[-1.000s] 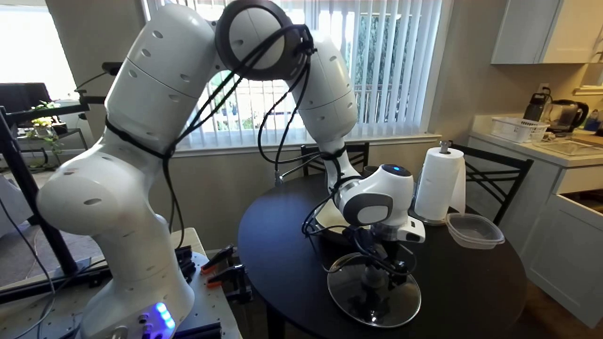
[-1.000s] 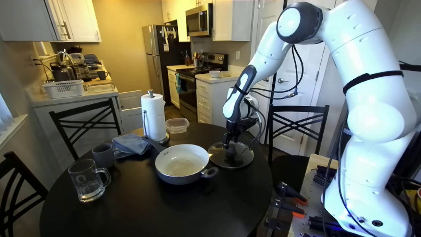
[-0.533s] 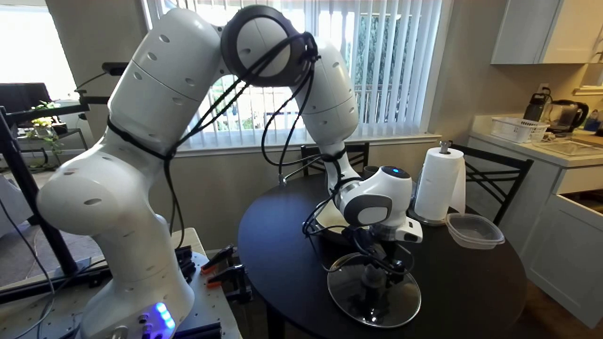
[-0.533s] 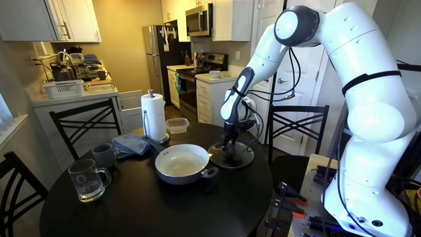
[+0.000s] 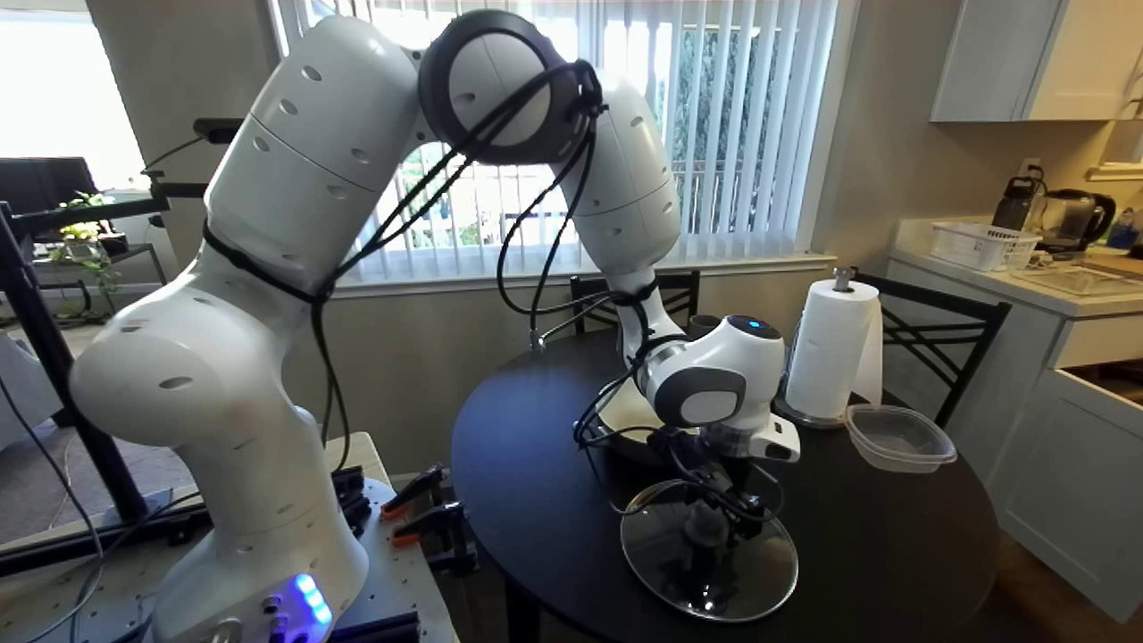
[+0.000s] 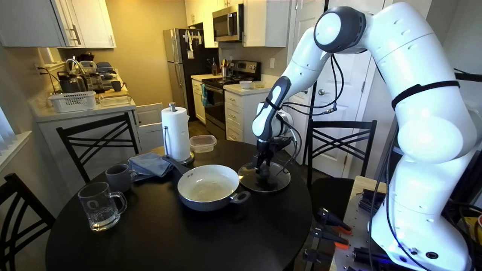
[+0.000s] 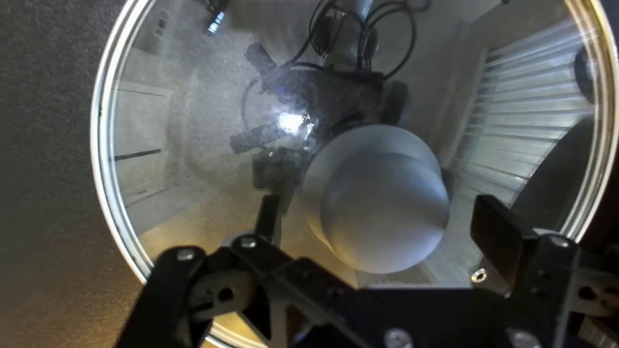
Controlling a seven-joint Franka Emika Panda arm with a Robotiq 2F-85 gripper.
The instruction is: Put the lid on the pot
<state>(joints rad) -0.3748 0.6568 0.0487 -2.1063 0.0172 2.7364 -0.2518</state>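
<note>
Lid (image 6: 273,184) flat on the desk (image 6: 169,241), just beside the uncovered pot (image 6: 208,189). Fingers (image 7: 504,237) apart, flanking the knob (image 7: 384,212) in the wrist view, gap on both sides; height hard to judge. Step in hand, likely: lining up the grasp. Next calls for closing squarely on the knob, lifting level above the pot.
</note>
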